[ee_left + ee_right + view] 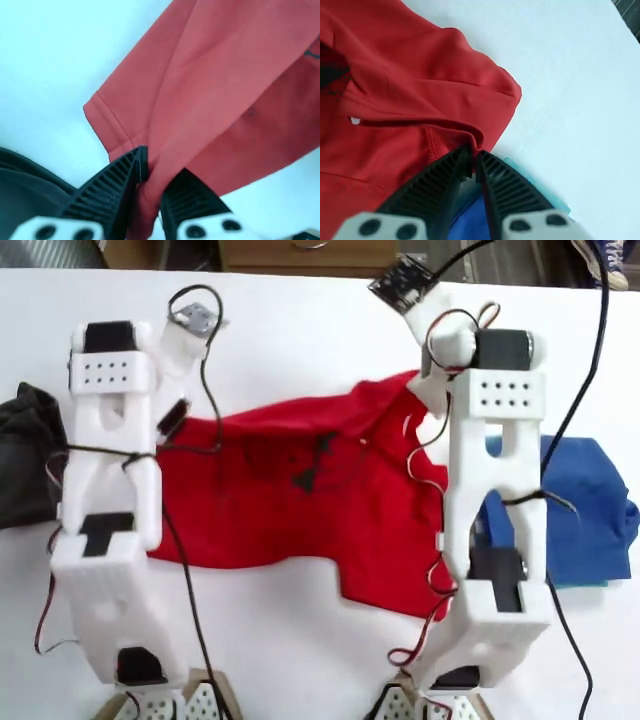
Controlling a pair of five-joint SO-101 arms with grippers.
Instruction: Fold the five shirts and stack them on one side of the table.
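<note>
Shirts lie across the white worktop (300,330) in the high view. At the left edge of the frame sits a crumpled black shirt (25,455), partly hidden behind the left arm. That arm stands over the left part of the picture, with its base at the bottom edge. The left gripper (168,430) is at the left end of the red shirt (300,500). In the left wrist view the left gripper (160,165) has its ribbed black jaws closed on the red shirt (215,90) just beside a stitched sleeve hem, and red cloth is squeezed between them. The black shirt (20,175) shows as a dark fold close by. The red shirt spreads over the middle of the worktop between the two arms, wrinkled, with a small dark mark near its centre, and its upper right corner is drawn up into a peak. The right gripper (425,390) sits at that peak, right of centre in the upper part of the frame. In the right wrist view the right gripper (474,152) has its jaws almost together, with a thin slit between them, and their tips nip a folded edge of the red shirt (410,90). At the right side of the high view lies a blue shirt (590,500), partly behind the right arm, and a paler turquoise layer (590,583) shows along its lower edge. The blue shirt (465,225) appears directly under the right gripper in its wrist view, with the turquoise layer (530,182) just beside it.
</note>
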